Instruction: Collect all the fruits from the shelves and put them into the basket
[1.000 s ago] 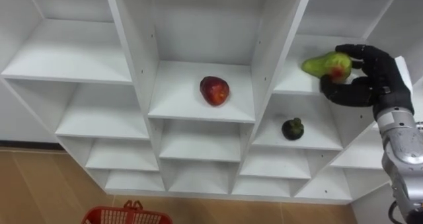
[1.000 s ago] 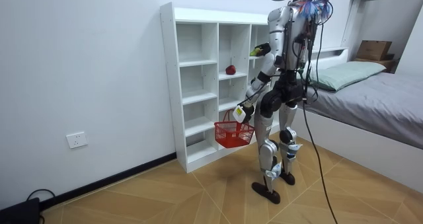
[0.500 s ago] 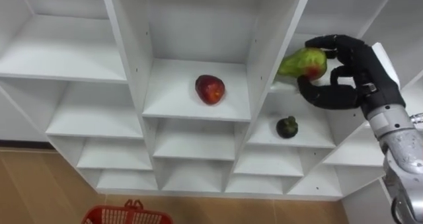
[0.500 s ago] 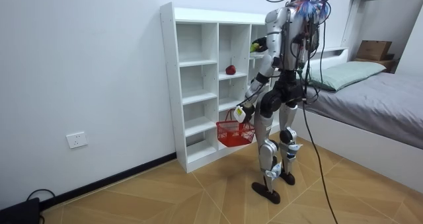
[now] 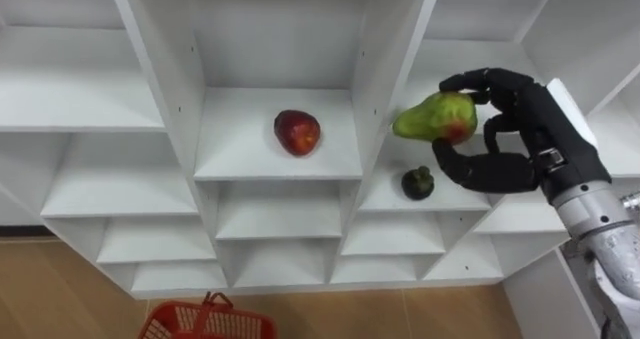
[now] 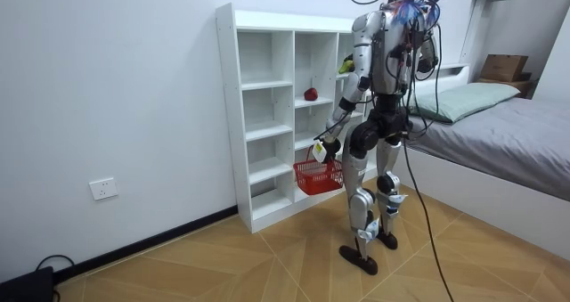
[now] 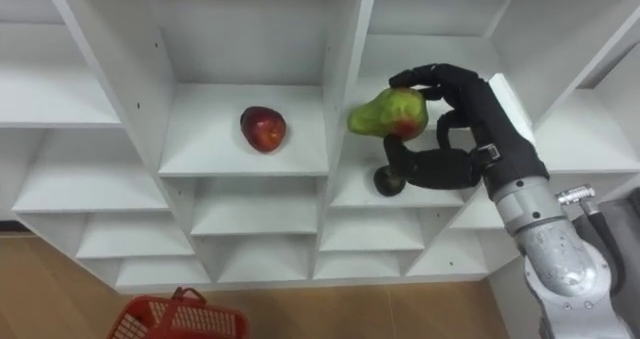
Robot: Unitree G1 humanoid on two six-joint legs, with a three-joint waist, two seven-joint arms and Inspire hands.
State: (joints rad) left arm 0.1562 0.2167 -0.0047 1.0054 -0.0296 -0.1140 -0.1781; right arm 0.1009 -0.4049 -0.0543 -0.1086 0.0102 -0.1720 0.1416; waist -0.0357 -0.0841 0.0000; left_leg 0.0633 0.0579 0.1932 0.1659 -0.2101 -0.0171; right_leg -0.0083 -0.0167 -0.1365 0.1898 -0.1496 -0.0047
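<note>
My right hand (image 5: 520, 129) is shut on a green fruit with a red blush (image 5: 435, 117), held in front of the white closet's (image 5: 160, 99) right column, clear of its shelf. A red apple (image 5: 297, 132) lies on the middle shelf. A small dark fruit (image 5: 417, 183) sits on the shelf below my right hand. A red basket (image 5: 205, 322) shows at the bottom edge. In the room view the basket (image 6: 317, 175) hangs from my left hand (image 6: 321, 148) by its handle, close to the closet's lower shelves.
I stand facing the closet (image 6: 258, 115) on a wooden floor (image 6: 267, 257). A bed (image 6: 499, 133) lies behind me at the room view's right. The other compartments hold nothing.
My right hand has drawn the green fruit off the upper right shelf, out and to the left. The basket has swung a little toward the closet. The head camera has shifted.
</note>
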